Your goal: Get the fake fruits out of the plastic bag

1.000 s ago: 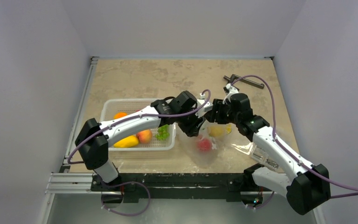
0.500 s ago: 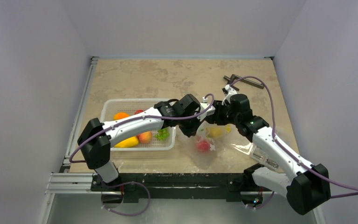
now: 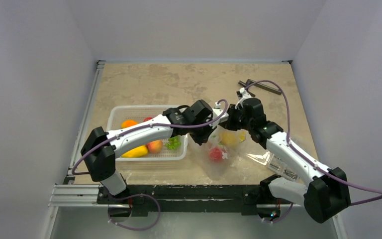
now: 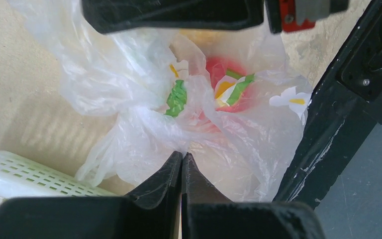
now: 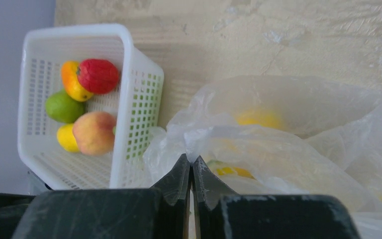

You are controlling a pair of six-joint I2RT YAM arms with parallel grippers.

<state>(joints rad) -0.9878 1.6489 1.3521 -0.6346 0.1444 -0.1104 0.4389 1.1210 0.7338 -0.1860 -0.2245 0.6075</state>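
The clear plastic bag point(image 3: 222, 162) with lemon prints lies crumpled on the table just right of the basket. Two fake fruits show through its film: a red apple point(image 3: 217, 154) point(image 4: 218, 69) and a yellowish one point(image 3: 230, 138) point(image 5: 258, 118). My left gripper point(image 3: 205, 140) point(image 4: 181, 155) is shut, its tips pinching a fold of the bag point(image 4: 144, 129) at the left side. My right gripper point(image 3: 227, 125) point(image 5: 191, 159) is shut too, pinching the bag film point(image 5: 278, 149) at the far side, close to the left gripper.
A white mesh basket point(image 3: 113, 117) point(image 5: 124, 37) holding several other toy fruits stands left of the bag, touching it. A clear box point(image 3: 283, 168) lies under the right arm at the near right. A black tool point(image 3: 261, 87) lies at the back right.
Both grippers have closed on the bag film, the left first and the right in the last half second. The bag's top has been gathered slightly between them.
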